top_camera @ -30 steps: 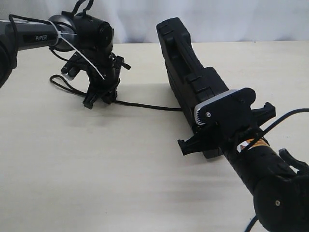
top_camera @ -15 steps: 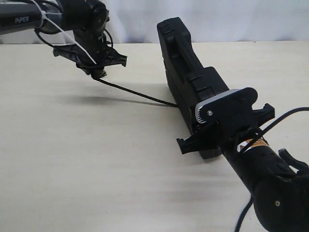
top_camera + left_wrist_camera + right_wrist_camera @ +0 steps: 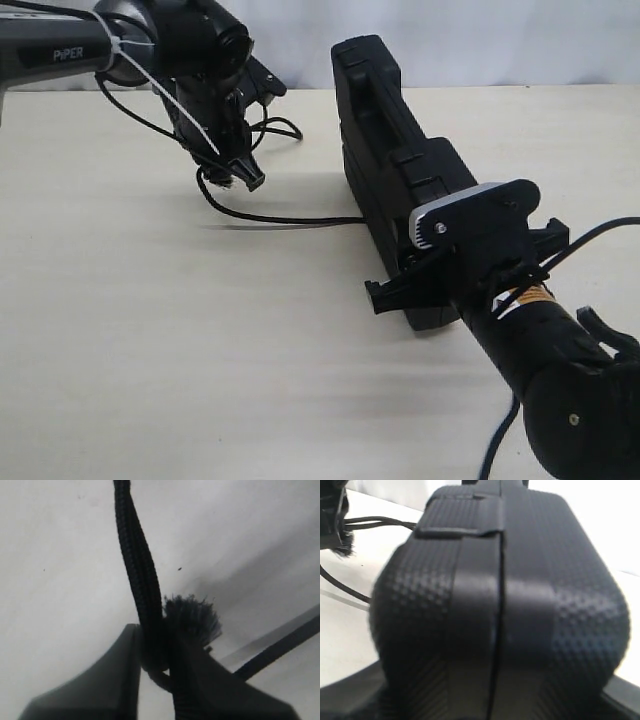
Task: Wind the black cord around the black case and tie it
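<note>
The black case (image 3: 385, 150) stands on its long edge, running from the back of the table toward the front right. My right gripper (image 3: 440, 282) is shut on its near end; in the right wrist view the case (image 3: 495, 580) fills the frame between the fingers of that gripper (image 3: 492, 692). The black cord (image 3: 270, 217) lies slack from the case's left side to my left gripper (image 3: 237, 172), which hovers left of the case. The left gripper (image 3: 156, 647) is shut on the cord (image 3: 137, 565) next to its frayed end (image 3: 192, 617).
The cream table (image 3: 200, 350) spreads out under both arms. A white backdrop (image 3: 450, 40) closes the far edge. The doubled end of the black cord loops beside the left wrist, between it and the case. The right arm's body (image 3: 560, 380) fills the front right corner.
The left gripper rose off the table with the cord and turned at the wrist. The cord, pulled taut half a second ago, now sags in a curve on the table.
</note>
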`<state>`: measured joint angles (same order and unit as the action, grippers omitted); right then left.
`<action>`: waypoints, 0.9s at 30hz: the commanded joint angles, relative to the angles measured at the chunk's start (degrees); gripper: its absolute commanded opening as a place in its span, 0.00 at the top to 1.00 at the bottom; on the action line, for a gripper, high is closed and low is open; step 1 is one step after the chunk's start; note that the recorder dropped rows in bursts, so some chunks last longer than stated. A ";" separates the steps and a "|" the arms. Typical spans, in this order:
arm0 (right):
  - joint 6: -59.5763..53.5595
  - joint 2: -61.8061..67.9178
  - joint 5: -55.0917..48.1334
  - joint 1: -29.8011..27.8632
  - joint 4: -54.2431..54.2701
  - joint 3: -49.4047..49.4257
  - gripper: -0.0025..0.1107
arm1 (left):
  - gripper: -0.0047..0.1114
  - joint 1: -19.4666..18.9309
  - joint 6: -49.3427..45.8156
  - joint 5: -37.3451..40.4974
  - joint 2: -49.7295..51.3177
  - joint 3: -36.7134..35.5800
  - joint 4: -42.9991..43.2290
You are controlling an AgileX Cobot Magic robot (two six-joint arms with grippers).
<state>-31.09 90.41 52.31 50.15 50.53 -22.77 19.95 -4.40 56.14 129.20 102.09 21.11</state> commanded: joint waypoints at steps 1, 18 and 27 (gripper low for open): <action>0.25 -0.29 1.83 -0.12 1.09 -0.20 0.94 | 0.96 0.07 -1.28 -1.95 -0.58 -0.17 -0.91; 0.52 1.34 5.25 -0.12 6.03 -0.20 0.94 | 0.96 0.05 -15.50 -20.69 -9.74 -10.32 -12.38; 7.33 3.08 4.26 -5.98 1.71 -0.20 0.94 | 0.96 -0.40 -20.78 -50.13 -25.45 -36.97 -11.78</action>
<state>-25.15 93.08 56.53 46.40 52.27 -23.00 19.95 -24.08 15.38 107.94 71.08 9.92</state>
